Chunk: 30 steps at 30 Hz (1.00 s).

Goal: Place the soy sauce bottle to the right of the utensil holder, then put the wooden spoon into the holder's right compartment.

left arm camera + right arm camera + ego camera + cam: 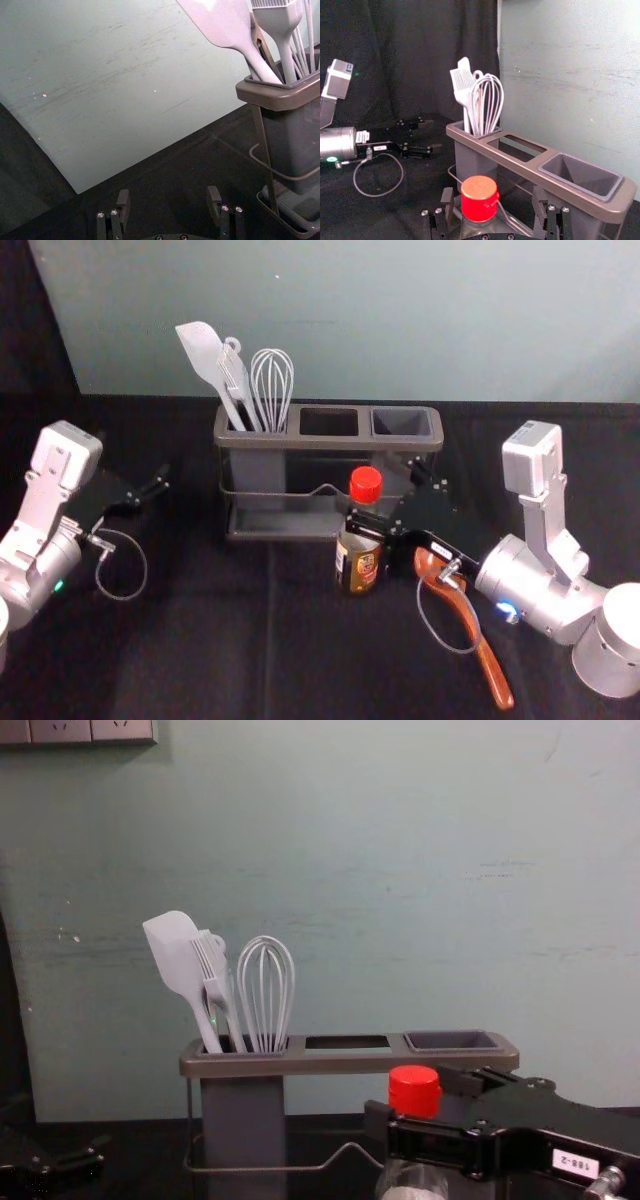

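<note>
"So, which arm has the bottle to deal with?"

"Right one. The right gripper (493, 192) has its fingers wide apart, and the soy sauce bottle (358, 562) stands in the gap, closer to the near finger than to the far one."

"Clamped?"

"No, I'd say it's only straddled. Whether either finger brushes the glass, I can't tell."

"And how does the bottle stand?"

"Upright, long axis vertical, just in front of the right half of the utensil holder (328, 443). The fingers come at it from the right, about level with the neck, below the red cap (366, 484). To my mind the next thing is to centre that neck and squeeze from both sides."

"Then out to the right?"

"Yes, clear of the holder's end. I'd lift before swinging, since the wooden spoon (486, 655) lies on the table (200, 660) right by that wrist, handle slanting toward the near right. A low carry could nudge it."

"And its slot?"

"The right compartment (402, 422) is empty, ready for later."

"What about the other arm?"

"The left gripper (169, 192) hangs off the holder's left side, fingers parted, nothing between them. It's much farther from the bottle."
</note>
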### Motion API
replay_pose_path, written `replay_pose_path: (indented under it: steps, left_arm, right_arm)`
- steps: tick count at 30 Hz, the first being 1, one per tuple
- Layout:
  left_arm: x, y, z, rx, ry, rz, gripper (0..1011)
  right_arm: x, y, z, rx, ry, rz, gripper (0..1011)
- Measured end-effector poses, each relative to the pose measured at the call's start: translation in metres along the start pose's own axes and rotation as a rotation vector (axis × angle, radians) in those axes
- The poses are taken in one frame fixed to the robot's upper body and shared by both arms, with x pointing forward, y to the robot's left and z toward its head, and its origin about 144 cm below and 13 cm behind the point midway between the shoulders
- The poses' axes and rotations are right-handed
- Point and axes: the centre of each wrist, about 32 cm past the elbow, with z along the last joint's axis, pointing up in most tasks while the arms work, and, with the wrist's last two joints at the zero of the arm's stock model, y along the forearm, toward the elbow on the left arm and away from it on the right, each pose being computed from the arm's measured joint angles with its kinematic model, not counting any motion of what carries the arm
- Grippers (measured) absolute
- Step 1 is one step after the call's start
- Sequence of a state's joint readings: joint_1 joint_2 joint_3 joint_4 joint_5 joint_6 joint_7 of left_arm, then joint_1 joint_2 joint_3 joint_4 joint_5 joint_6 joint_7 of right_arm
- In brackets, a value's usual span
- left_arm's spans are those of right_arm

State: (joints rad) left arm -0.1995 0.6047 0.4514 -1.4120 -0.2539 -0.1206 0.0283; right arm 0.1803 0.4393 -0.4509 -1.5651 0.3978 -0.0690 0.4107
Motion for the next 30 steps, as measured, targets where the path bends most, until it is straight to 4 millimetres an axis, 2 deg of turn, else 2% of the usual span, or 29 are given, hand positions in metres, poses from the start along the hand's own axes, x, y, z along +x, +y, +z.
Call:
replay_pose_path:
  steps: [6,9,17,18,19,20,23,24,27,30]
  left_arm:
    - [0.0,0.0,0.0,0.0,0.0,0.0,1005]
    - [0.0,0.0,0.0,0.0,0.0,0.0,1005]
    - [0.0,0.0,0.0,0.0,0.0,0.0,1005]
    - [0.0,0.0,0.0,0.0,0.0,0.0,1005]
    - [0.0,0.0,0.0,0.0,0.0,0.0,1005]
    - [0.0,0.0,0.0,0.0,0.0,0.0,1005]
    - [0.0,0.0,0.0,0.0,0.0,0.0,1005]
    - [0.0,0.0,0.0,0.0,0.0,0.0,1005]
    - [0.0,0.0,0.0,0.0,0.0,0.0,1005]
    - [0.0,0.0,0.0,0.0,0.0,0.0,1005]
  right_arm:
    - [-0.002,0.0025,0.0005,0.007,-0.002,0.005,1003]
    - [-0.0029,0.0027,0.0005,0.011,-0.005,0.007,965]
    - [-0.0042,0.001,0.0026,0.017,-0.013,0.004,750]
    - [-0.0042,0.001,0.0026,0.017,-0.013,0.004,750]
    - [-0.0042,0.0005,0.0028,0.016,-0.014,0.004,692]
    - [-0.0042,0.0005,0.0028,0.016,-0.014,0.004,679]
    - [-0.0046,0.0001,0.0032,0.016,-0.016,0.005,550]
    - [-0.0046,0.0001,0.0032,0.016,-0.016,0.005,550]
    - [-0.0051,0.0003,0.0035,0.015,-0.017,0.01,429]
    - [-0.006,0.0,0.004,0.016,-0.019,0.017,388]
